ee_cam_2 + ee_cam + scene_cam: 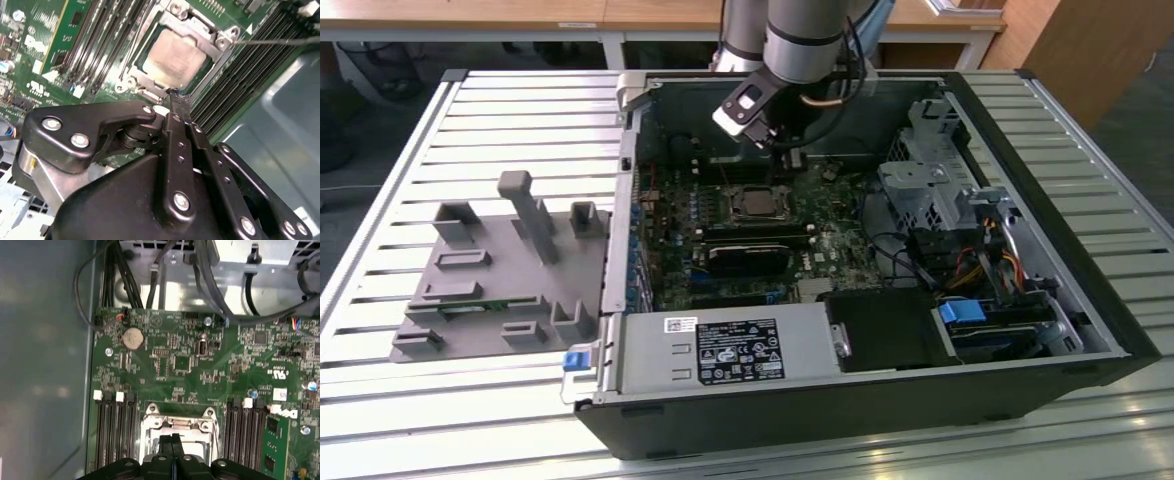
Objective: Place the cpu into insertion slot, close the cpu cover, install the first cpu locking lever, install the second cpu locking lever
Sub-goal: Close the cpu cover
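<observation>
The gripper (177, 98) is hanging over the motherboard (190, 365) with its fingers pressed together and gripping nothing, the tip just beside one edge of the single insertion slot (755, 203). The one cpu (175, 55) is sitting in that slot, just ahead of the tip, and the one cpu cover (218, 41) appears to be lying down around it. One thin locking lever (280, 42) is sticking out from the cover's corner, its long axis crossing the memory slots (250, 70).

cpu (175, 56) in insertion slot (125, 85), cpu cover (198, 31) atop — claw (178, 100) beside
</observation>
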Tool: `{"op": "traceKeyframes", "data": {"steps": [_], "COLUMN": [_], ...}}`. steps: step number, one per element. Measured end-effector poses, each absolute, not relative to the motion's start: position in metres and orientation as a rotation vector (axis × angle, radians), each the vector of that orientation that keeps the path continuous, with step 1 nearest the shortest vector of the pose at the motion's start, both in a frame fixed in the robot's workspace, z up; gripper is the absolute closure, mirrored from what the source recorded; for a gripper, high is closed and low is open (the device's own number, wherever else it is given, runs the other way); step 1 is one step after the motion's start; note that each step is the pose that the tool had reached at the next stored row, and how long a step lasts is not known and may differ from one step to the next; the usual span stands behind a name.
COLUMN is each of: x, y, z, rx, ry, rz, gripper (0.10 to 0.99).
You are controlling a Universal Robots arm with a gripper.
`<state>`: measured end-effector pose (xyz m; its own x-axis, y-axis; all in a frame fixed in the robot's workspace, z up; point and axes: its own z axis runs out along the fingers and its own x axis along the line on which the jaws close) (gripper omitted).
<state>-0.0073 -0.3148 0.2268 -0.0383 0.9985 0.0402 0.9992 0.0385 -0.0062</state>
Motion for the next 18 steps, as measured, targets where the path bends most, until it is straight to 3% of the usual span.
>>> {"op": "traceKeyframes", "data": {"steps": [18], "x": [-0.030], "y": [-0.322], "z": [0.210], "rx": [-2.155], "ry": [-2.240], "rz": [-0.036], "gripper": [0.980]}}
